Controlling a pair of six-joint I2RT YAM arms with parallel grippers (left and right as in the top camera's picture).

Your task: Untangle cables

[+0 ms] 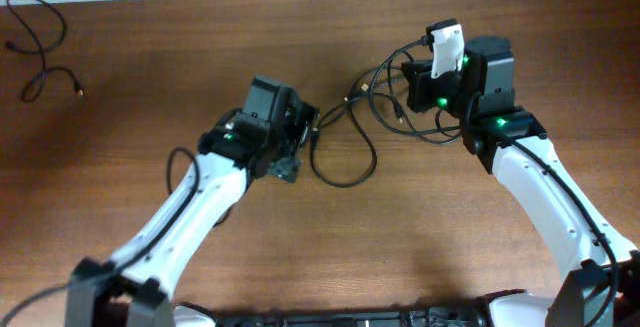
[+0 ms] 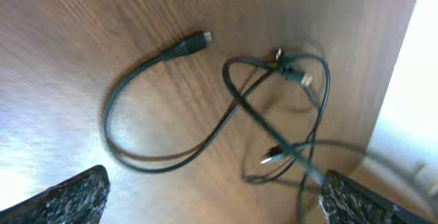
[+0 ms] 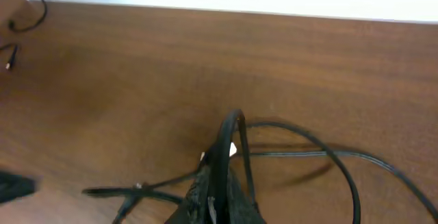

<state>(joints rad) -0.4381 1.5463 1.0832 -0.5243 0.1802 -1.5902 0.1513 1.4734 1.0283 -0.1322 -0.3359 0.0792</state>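
Cables [image 1: 400, 110] lie in a loose knot on the table [image 1: 150, 207], right of centre in the overhead view, just in front of the right gripper [image 3: 213, 183]. That gripper is closed tight. In its wrist view 1 black strand [image 3: 224, 131] arches up and over the pinched fingertips, so it is holding a cable. Other strands run off to the right and low to the left along the wood. A small pale connector [image 3: 233, 150] shows just beside the fingertips.

Left gripper [image 2: 215, 179] sits near the table's centre with its jaws spread wide, gripping nothing. Its 2 dark fingers [image 2: 68, 196] fill the bottom corners of its wrist view. Ahead of it 1 cable sweeps in a broad loop [image 2: 108, 125] and ends in a plug [image 2: 195, 40] that lies flat, apart from the knot. The loop's other end runs into the knot, where at least 3 strands cross and 2 or 3 small connectors show. Which connector belongs to which cable I cannot tell. In the overhead view the plug lies just beside the left gripper, and the loop sags toward the near edge.

1 more cable [image 1: 40, 42] lies alone at the far left corner, well apart from both arms, bent in open curves with its ends free.
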